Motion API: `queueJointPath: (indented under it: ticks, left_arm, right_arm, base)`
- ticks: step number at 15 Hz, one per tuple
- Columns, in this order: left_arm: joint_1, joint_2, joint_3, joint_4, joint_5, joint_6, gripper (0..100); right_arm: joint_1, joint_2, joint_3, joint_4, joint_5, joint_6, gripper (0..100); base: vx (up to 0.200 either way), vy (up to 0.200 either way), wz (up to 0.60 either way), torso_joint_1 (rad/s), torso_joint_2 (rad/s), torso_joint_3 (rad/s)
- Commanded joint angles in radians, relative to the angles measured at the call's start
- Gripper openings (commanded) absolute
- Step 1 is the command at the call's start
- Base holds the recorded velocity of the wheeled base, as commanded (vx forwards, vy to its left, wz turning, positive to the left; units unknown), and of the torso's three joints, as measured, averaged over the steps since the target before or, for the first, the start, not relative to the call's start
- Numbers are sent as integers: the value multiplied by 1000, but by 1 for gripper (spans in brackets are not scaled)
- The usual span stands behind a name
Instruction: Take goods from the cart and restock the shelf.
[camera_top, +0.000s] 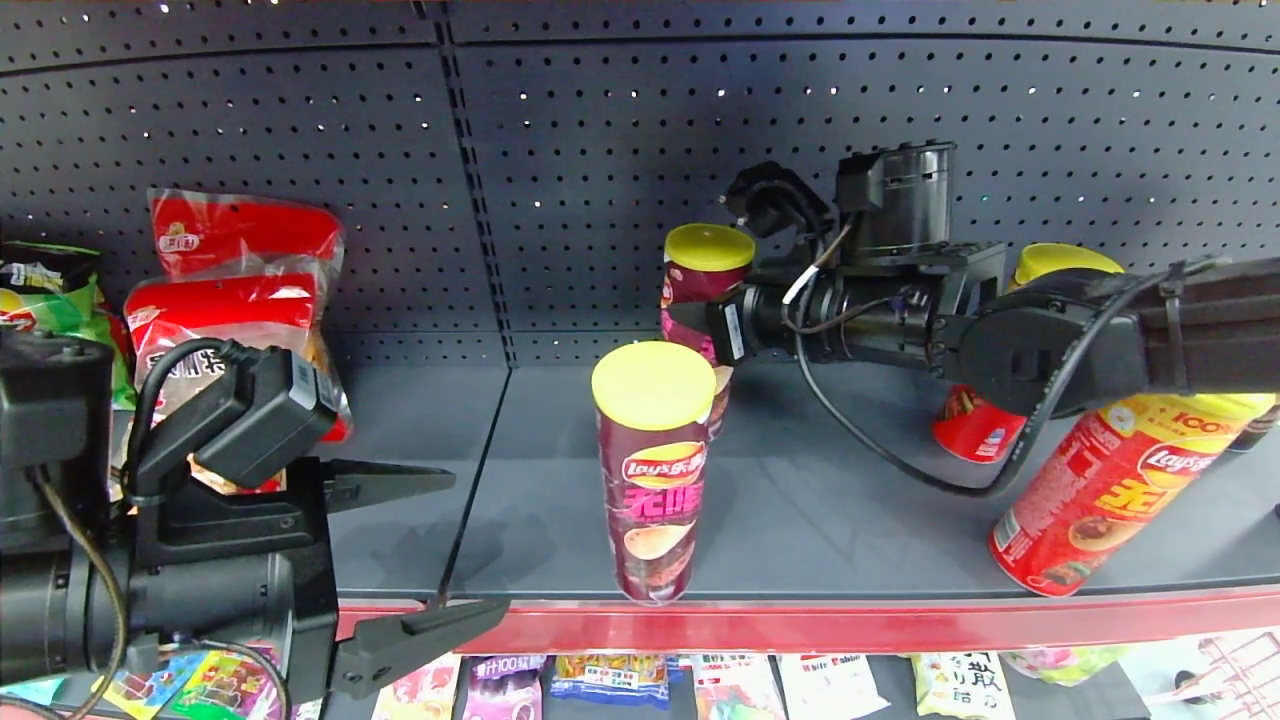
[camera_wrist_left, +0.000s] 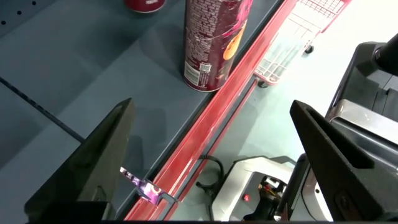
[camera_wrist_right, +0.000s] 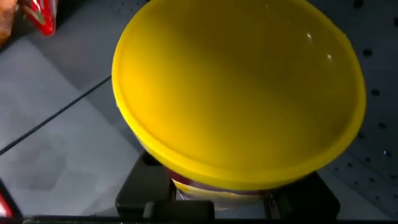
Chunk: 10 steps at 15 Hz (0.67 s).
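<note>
A purple chip can (camera_top: 652, 478) with a yellow lid stands upright at the shelf's front edge (camera_top: 800, 625). Behind it is a second purple chip can (camera_top: 705, 275), close to the pegboard. My right gripper (camera_top: 708, 325) reaches in from the right and is shut on that can below its lid. From the right wrist, the can's yellow lid (camera_wrist_right: 239, 93) sits just above the right gripper (camera_wrist_right: 230, 199). My left gripper (camera_top: 480, 545) hangs open at the shelf's front left, holding nothing. Its fingers (camera_wrist_left: 93, 168) straddle the red shelf lip, with the front can (camera_wrist_left: 211, 37) ahead.
Red chip cans stand right: one tilted (camera_top: 1120, 485), one behind my arm (camera_top: 975, 425). Red snack bags (camera_top: 235, 270) and a green bag (camera_top: 45, 290) fill the left end. Snack packs (camera_top: 610, 680) lie on the shelf below. A wire cart (camera_wrist_left: 292, 43) stands beyond.
</note>
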<state>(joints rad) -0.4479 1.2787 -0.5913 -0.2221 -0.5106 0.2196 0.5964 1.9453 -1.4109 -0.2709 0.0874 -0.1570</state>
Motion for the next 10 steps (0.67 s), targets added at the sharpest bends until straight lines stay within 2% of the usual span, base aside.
queueJointPath:
  ticks: [1,8,9,10]
  left_arm:
    - [0,5,-1,0,0,0,100]
    - [0,7,1,3,6,0,100]
    - [0,7,1,3,4,0,100]
    - [0,7,1,3,4,0,100]
  right_arm:
    - [2,20,-23,-1,2,1,0]
    - [10,37,-19,1,5,4,0]
    - [10,37,-17,1,5,4,100]
    - [10,37,-16,1,5,4,100]
  base:
    - [0,0,0,0,0,0]
    - [0,0,0,0,0,0]
    - [0,0,0,0,0,0]
    - [0,0,0,0,0,0]
